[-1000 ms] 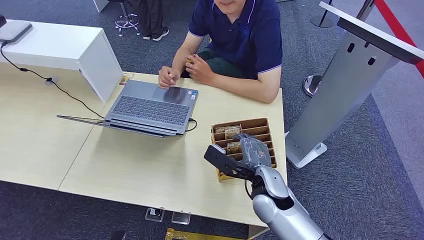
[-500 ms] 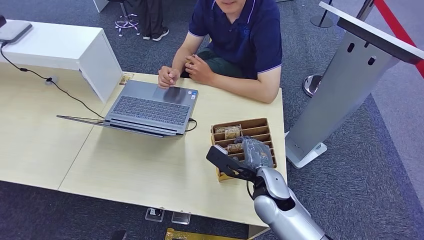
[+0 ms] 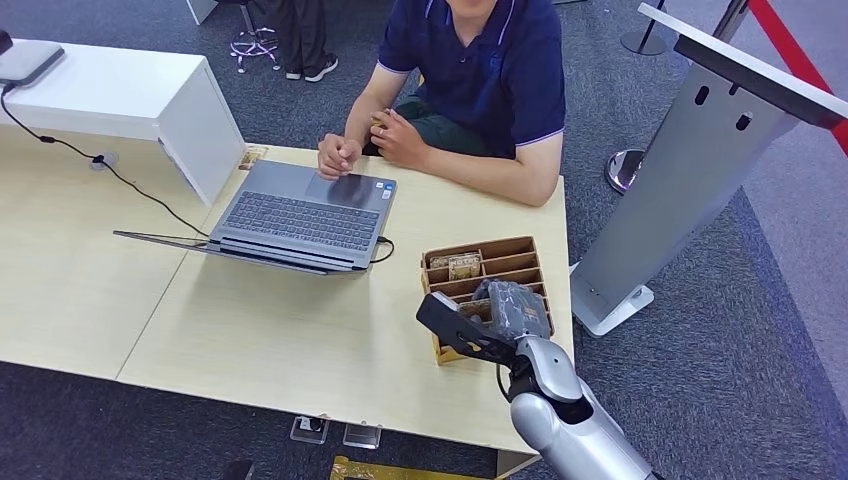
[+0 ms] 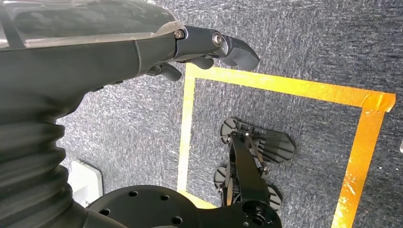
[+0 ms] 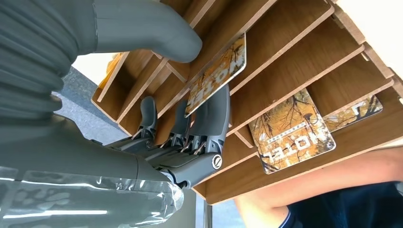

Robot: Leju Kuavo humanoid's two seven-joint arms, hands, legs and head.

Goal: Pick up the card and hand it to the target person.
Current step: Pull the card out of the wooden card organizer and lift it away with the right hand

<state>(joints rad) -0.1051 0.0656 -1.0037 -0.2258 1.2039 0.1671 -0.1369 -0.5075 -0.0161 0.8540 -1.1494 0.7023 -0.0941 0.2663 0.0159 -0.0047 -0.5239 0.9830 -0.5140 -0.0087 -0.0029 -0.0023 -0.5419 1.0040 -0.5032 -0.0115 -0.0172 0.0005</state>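
A wooden slotted card rack [image 3: 500, 250] stands at the table's right end. My right hand [image 3: 505, 305] is down in its nearer slots. In the right wrist view a "HOTEL" card [image 5: 216, 73] is tilted across a divider of the rack [image 5: 304, 61]. My right hand [image 5: 190, 142] is open around it, thumb clear of it and fingers [image 5: 209, 118] behind it. Two more cards [image 5: 292, 133] lean in a farther slot. The person [image 3: 470, 60] in a dark blue shirt sits across the table, hands together by the laptop. My left hand [image 4: 209, 45] hangs over the floor, holding nothing.
An open laptop [image 3: 300, 215] lies flat on the light wood table [image 3: 300, 340], left of the rack. A white box [image 3: 130, 95] with a cable sits at the far left. A grey slanted stand [image 3: 690, 160] rises on the carpet beyond the table's right edge.
My right hand has slid a little toward me along the rack and now hides the card that showed in front of it. The person has not moved.
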